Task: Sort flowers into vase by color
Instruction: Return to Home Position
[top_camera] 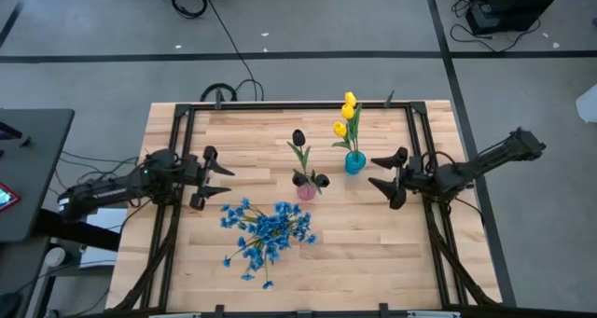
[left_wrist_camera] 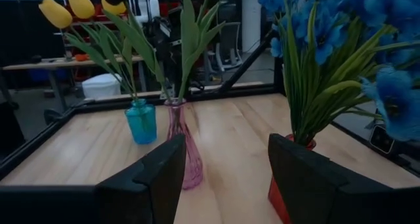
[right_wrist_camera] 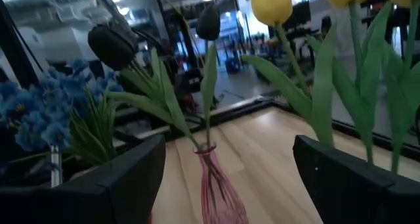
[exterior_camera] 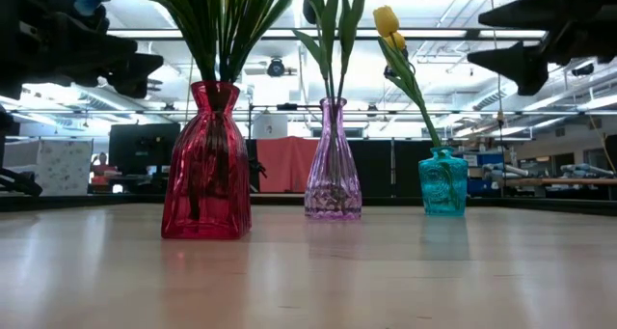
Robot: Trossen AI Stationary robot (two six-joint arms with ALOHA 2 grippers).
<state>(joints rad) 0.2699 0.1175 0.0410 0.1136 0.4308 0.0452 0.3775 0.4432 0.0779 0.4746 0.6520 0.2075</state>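
Frame centre: blue flowers in red vase, dark tulips in pink vase, yellow tulips in teal vase | left gripper, right gripper flank them, both agape, empty | I'd judge stems light, springy (pinch mid-stem).

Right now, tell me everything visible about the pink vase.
The pink vase looks like translucent ribbed glass, with a slim neck flaring to a wider base. It stands upright on the wooden table, between the red vase and the teal vase, touching neither. It holds green-stemmed dark tulips; nothing else touches it.
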